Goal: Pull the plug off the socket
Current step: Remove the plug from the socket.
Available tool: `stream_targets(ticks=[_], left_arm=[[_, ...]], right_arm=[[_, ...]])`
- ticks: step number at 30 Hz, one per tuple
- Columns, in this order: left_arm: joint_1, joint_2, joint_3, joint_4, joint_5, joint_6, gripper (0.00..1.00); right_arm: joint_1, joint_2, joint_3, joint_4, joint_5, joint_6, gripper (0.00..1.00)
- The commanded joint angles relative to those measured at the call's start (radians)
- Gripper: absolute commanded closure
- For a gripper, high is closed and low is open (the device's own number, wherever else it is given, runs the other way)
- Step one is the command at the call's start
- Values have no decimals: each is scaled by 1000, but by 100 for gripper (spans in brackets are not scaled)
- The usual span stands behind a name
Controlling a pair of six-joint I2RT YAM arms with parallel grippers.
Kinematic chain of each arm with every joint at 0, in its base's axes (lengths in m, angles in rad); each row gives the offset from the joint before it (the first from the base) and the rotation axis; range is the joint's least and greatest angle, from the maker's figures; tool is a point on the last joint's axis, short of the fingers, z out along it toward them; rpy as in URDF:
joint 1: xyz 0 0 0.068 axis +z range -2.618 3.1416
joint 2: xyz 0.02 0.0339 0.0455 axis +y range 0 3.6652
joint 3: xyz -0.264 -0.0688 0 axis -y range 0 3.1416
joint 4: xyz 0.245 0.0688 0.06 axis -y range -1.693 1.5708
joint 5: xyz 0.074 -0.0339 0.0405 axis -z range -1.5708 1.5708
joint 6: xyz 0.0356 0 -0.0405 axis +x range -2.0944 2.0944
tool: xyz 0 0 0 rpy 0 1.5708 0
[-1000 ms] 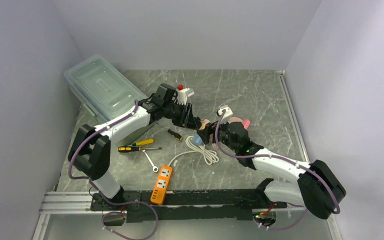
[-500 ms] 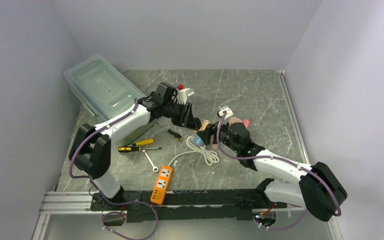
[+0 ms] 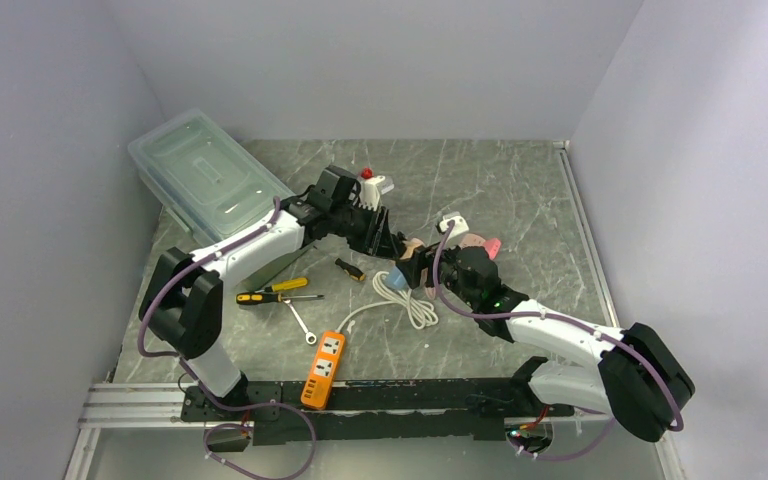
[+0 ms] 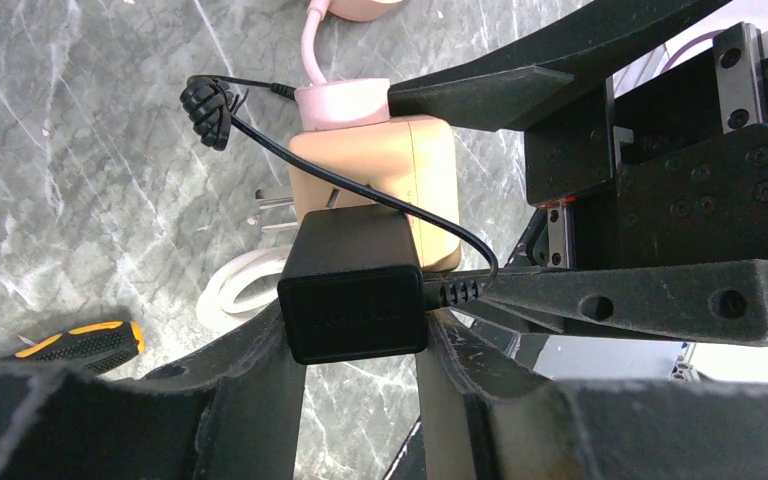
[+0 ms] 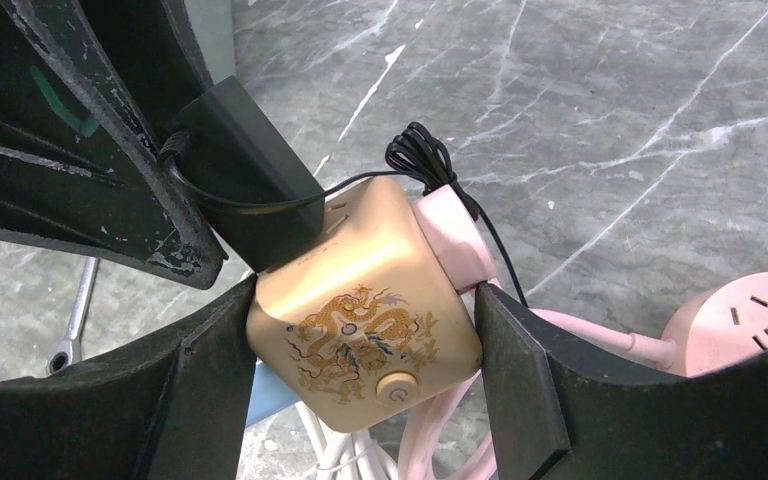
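A tan cube socket (image 5: 365, 300) with a dragon print and a round button is held above the table; it also shows in the left wrist view (image 4: 380, 175). My right gripper (image 5: 360, 345) is shut on it. A black plug adapter (image 4: 353, 290) sits plugged into the socket's side, its thin black cord looping over the socket. My left gripper (image 4: 355, 340) is shut on the black plug. A pink plug (image 5: 455, 235) is also in the socket. In the top view the two grippers meet at the socket (image 3: 412, 250) at mid-table.
A clear lidded bin (image 3: 205, 175) stands at the back left. An orange power strip (image 3: 325, 365), a yellow screwdriver (image 3: 275, 292), a wrench (image 3: 302, 325), a coiled white cable (image 3: 410, 300), a pink round socket (image 5: 735, 330) and a blue plug (image 3: 375, 182) lie around.
Both grippers keep their hold and have shifted only slightly. The plug stays seated in the socket.
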Motion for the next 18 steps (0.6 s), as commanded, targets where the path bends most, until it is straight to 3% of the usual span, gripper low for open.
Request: stream_targets(ticks=[1,8,18], left_arm=[[-2,-19,48,-25,-4,38,100],[35,3,74,-68,2,37,100],[53,27,81,-74,18,33,100]], right_arm=[[-16,-29,24,88,-37,-18,100],[0,-20,30,116,-190,-56,100],[12,-26,28,119,-162,-49,100]])
